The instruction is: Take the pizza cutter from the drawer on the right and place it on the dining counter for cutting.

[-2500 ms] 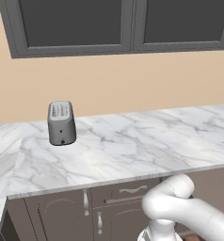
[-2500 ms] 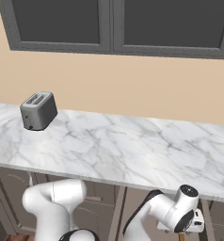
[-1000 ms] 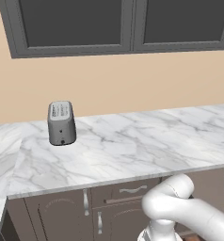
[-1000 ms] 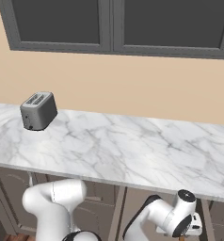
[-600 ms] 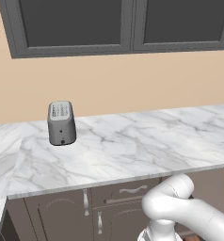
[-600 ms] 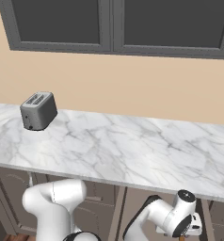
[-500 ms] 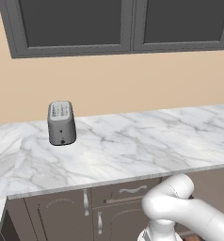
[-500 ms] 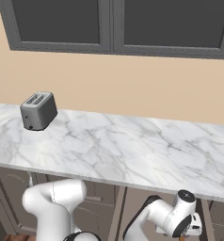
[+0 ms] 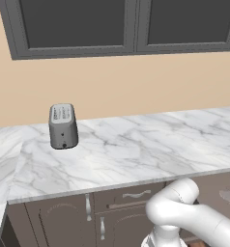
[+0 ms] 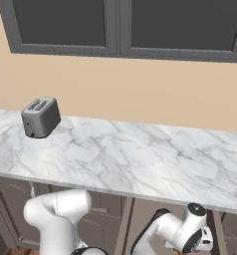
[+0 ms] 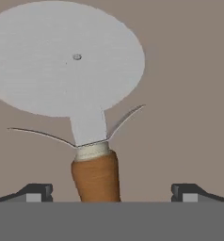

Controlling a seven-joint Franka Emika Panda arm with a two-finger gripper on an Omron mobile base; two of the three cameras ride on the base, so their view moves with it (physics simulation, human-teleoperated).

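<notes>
Lying between hand fingertips (spread): pizza cutter

Base views: behind arm, left and right, facing the wall; shared toaster and surface.
Hand view: close above pizza cutter.

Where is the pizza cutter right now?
In the hand view, the pizza cutter lies flat on the drawer floor, its handle between the open gripper fingertips.

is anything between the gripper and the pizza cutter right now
Nothing visible. In the hand view the open gripper straddles the pizza cutter, its brown handle rising between the two fingertips with bare drawer floor on either side.
</notes>
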